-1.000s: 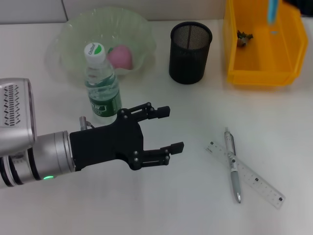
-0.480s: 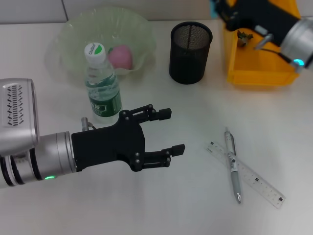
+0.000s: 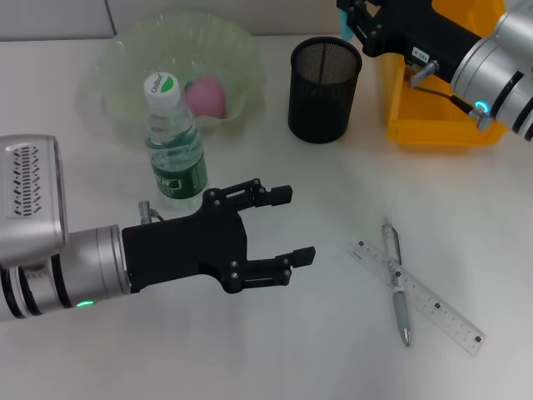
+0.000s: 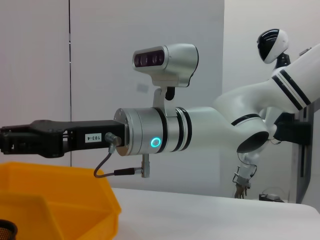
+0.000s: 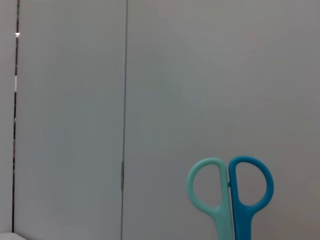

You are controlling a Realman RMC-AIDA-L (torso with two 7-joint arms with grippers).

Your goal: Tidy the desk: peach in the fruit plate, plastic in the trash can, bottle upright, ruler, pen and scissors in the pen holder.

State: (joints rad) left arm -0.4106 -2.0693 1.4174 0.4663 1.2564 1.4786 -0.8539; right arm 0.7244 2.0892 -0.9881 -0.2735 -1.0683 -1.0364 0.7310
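Observation:
My right gripper (image 3: 360, 18) is at the far edge, just right of and above the black mesh pen holder (image 3: 324, 81). It is shut on the scissors (image 5: 231, 196), whose teal and blue handles show in the right wrist view. My left gripper (image 3: 298, 223) hovers open and empty over the table's middle. The bottle (image 3: 174, 143) stands upright in front of the fruit plate (image 3: 125, 52), which holds the pink peach (image 3: 206, 96). The pen (image 3: 397, 279) lies crossed over the clear ruler (image 3: 433, 307) at the front right. The plastic is hidden behind the right arm.
The yellow trash can (image 3: 441, 112) stands at the back right, partly under the right arm (image 4: 165, 137). Bare table lies between the left gripper and the pen.
The right arm has come into view and moved left with the scissors, from above the yellow bin towards the pen holder. The left arm has stayed in place.

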